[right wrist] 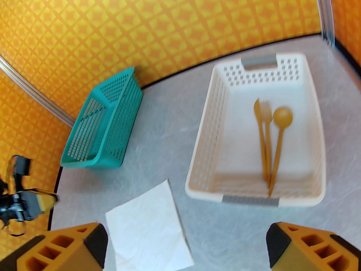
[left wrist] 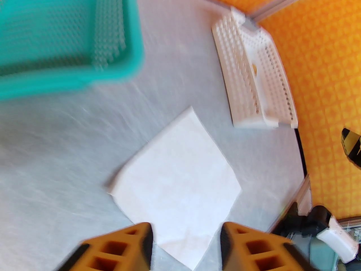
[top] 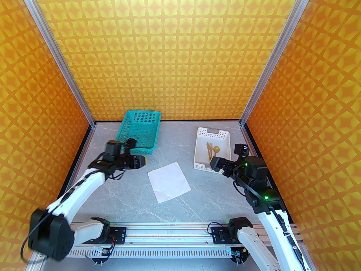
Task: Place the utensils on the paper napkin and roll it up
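Grey bench (top: 118,190): utensils (right wrist: 266,117) are seen lying inside the white basket (right wrist: 206,151), paper napkin (top: 169,181) spread flat just beside it. Right pincer (right wrist: 187,236) is held wide, left pincer (left wrist: 186,231) narrower, both empty.

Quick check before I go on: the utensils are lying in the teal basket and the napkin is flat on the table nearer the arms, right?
Not quite. The utensils lie in the white basket, not the teal basket; the right wrist view shows this plainly. The rest stands: the napkin is flat on the table, nearer the arms.
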